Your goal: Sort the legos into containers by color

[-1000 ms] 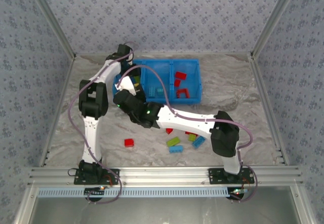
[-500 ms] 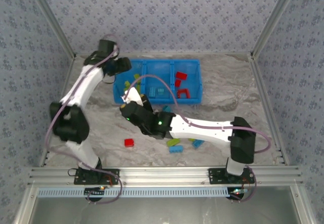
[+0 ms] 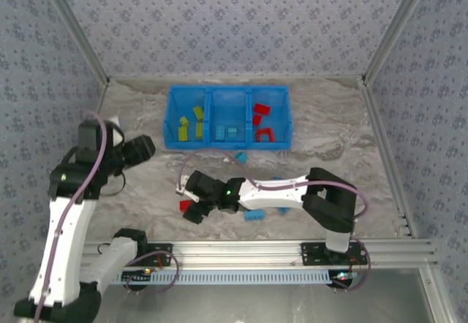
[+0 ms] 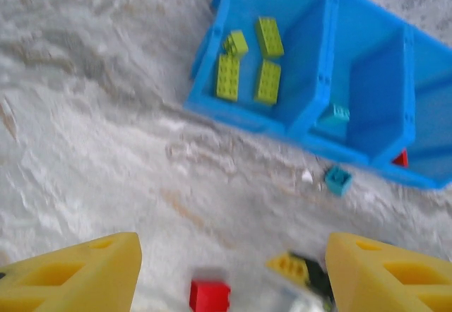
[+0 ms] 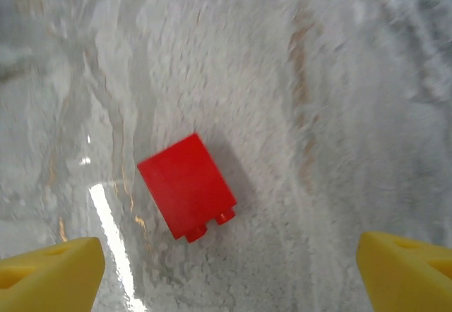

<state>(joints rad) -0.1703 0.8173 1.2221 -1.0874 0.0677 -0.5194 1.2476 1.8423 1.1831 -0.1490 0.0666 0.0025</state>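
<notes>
The blue bin (image 3: 212, 142) has three compartments: yellow-green legos (image 3: 189, 124) on the left, light blue legos (image 3: 225, 131) in the middle, red legos (image 3: 261, 111) on the right. A loose red brick (image 5: 187, 185) lies on its side on the table. My right gripper (image 5: 226, 277) hovers just above it, open, one finger either side and apart from it. That brick (image 3: 184, 205) also appears from the top camera under the right gripper (image 3: 194, 212). My left gripper (image 3: 146, 147) is open and empty, out left of the bin, looking toward the bin (image 4: 311, 107) and the red brick (image 4: 209, 296).
Loose light blue bricks lie in front of the bin (image 3: 240, 158), beside the right arm (image 3: 254, 214) and behind it (image 3: 276, 179). The right arm stretches low across the table's front. Metal frame posts stand at both sides.
My left arm swung away from the bin toward the left front and its jaws opened. My right gripper dropped back from the bin to the loose red brick and opened wider.
</notes>
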